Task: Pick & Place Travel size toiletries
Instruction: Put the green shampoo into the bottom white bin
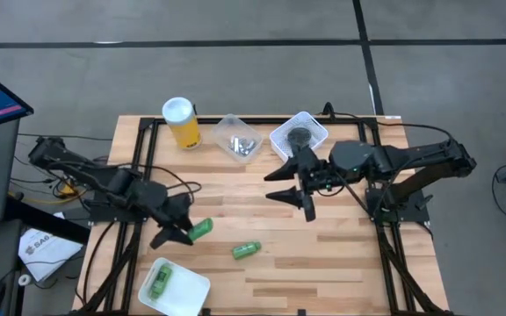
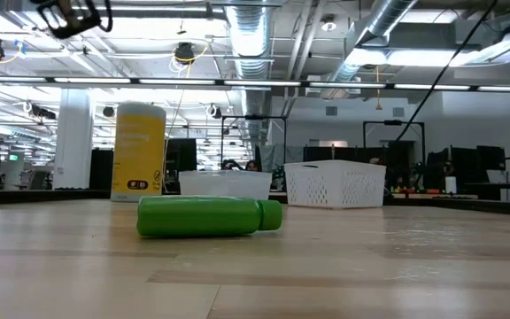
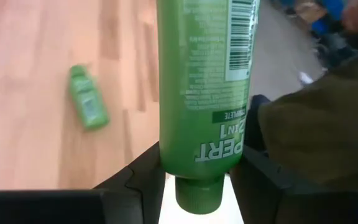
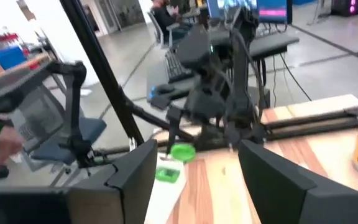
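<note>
My left gripper (image 1: 185, 231) hovers over the table's left side, shut on a green mini bottle (image 1: 201, 230). A second green bottle (image 1: 246, 251) lies on its side on the wood, also seen in the low view (image 2: 209, 217). A third green bottle (image 1: 161, 281) lies in the white tub (image 1: 191, 294) at the near edge. My right gripper (image 1: 293, 200) is open above the table's middle, touching nothing. A dark round piece (image 1: 299, 136) sits in the white basket (image 1: 316, 130). Silvery tubes (image 1: 242, 146) lie in the clear tub (image 1: 227, 127). My left gripper pinches the green bottle between its two fingers (image 3: 143, 177) at the shoulder just above the cap (image 3: 197, 194). The fingers come roughly level from the table's left. The bottle's body (image 3: 204, 74) sticks out ahead of them toward the right, lifted clear of the table.
A tall yellow canister (image 1: 181, 121) with a white lid stands at the far edge, left of the clear tub. Bare wood shows across the table's near right part (image 1: 341, 272). The black frame rails (image 1: 139, 149) run along the table's sides.
</note>
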You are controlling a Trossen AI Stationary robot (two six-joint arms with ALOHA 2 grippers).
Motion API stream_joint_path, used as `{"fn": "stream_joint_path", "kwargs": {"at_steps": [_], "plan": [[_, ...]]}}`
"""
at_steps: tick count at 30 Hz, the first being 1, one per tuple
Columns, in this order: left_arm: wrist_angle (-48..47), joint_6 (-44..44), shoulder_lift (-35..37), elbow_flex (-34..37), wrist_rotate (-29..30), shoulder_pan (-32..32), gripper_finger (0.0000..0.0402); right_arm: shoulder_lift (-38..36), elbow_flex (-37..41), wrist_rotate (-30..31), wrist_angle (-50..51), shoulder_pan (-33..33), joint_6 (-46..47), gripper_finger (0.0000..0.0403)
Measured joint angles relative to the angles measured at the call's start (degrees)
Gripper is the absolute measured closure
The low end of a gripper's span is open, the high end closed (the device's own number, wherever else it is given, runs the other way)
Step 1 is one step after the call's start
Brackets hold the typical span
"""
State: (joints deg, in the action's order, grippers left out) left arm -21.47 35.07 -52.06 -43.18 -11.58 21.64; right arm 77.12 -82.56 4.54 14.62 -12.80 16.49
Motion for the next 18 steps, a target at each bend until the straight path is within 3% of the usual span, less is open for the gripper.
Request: {"fn": "stream_joint_path", "kwargs": {"at_steps": [6, 10, 18], "plan": [[-10.86, 0.95, 4.55, 0.0, -0.36, 2.64, 0.0252, 0.09, 0.06, -0.13, -5.18, 0.02, -4.42, 0.0206], [-15.06, 1.93, 5.07, 0.0, -2.94, 10.01, 0.0253, -3.05, 0.02, -0.16, -5.78, -0.31, -9.22, 0.0245], [-14.39, 10.48, -4.26, 0.0, 1.71, 26.7, 0.0246, -6.22, 0.02, -0.18, 0.38, -0.7, -7.45, 0.0307]]}}
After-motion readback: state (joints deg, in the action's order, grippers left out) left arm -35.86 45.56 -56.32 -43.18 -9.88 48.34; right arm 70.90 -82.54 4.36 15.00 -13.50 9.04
